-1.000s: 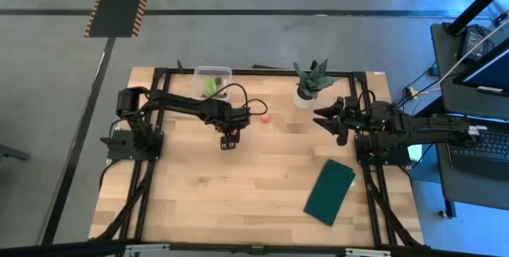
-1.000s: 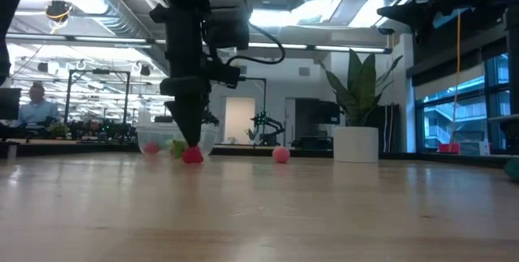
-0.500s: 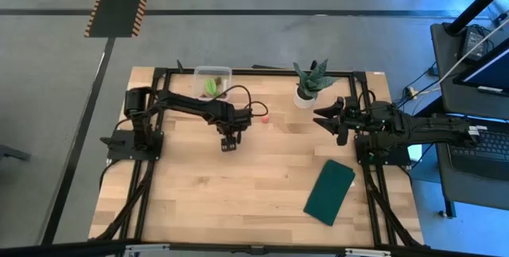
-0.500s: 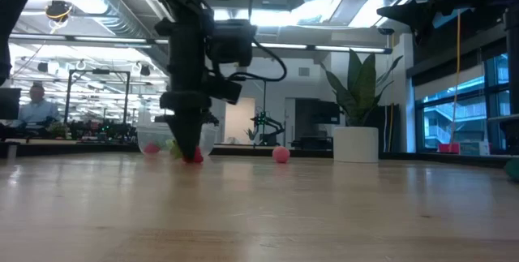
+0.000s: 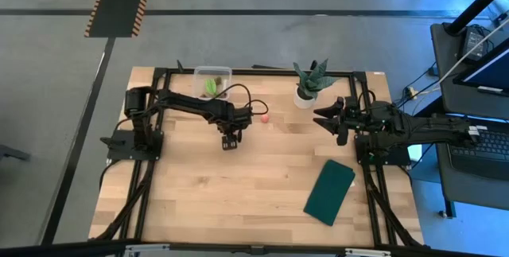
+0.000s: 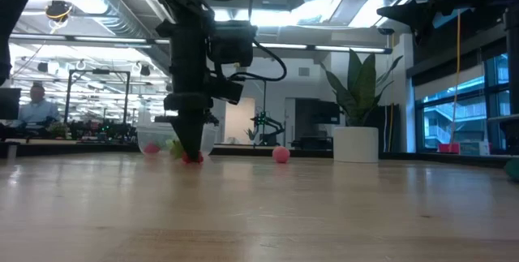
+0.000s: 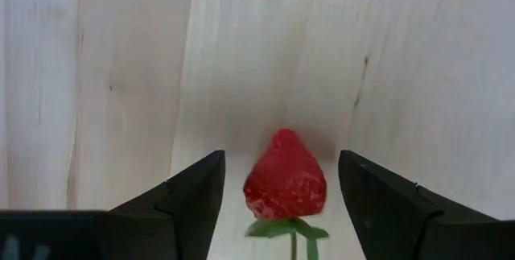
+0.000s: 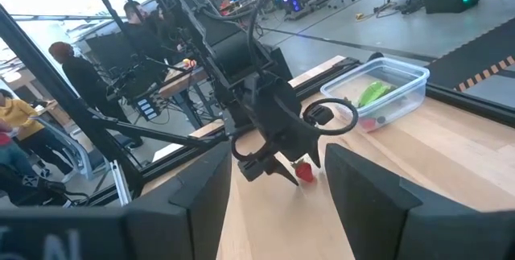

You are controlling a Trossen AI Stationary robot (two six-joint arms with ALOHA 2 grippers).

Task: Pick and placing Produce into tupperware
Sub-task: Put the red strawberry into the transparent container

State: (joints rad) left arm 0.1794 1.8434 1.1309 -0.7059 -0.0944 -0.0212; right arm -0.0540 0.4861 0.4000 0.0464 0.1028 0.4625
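Left claw (image 7: 278, 186) narrowed, strawberry (image 7: 286, 177) between fingers

My high camera looks straight down on the whole table (image 5: 238, 201). The low one sits at tabletop level, facing the room. My left wrist camera looks closely down on a strawberry (image 7: 286, 178); the right wrist camera views that same strawberry (image 8: 304, 170) from across the table.

In the high view the left gripper (image 5: 230, 141) hides the strawberry (image 7: 286, 177); the tub (image 5: 212, 83) contents are too small.
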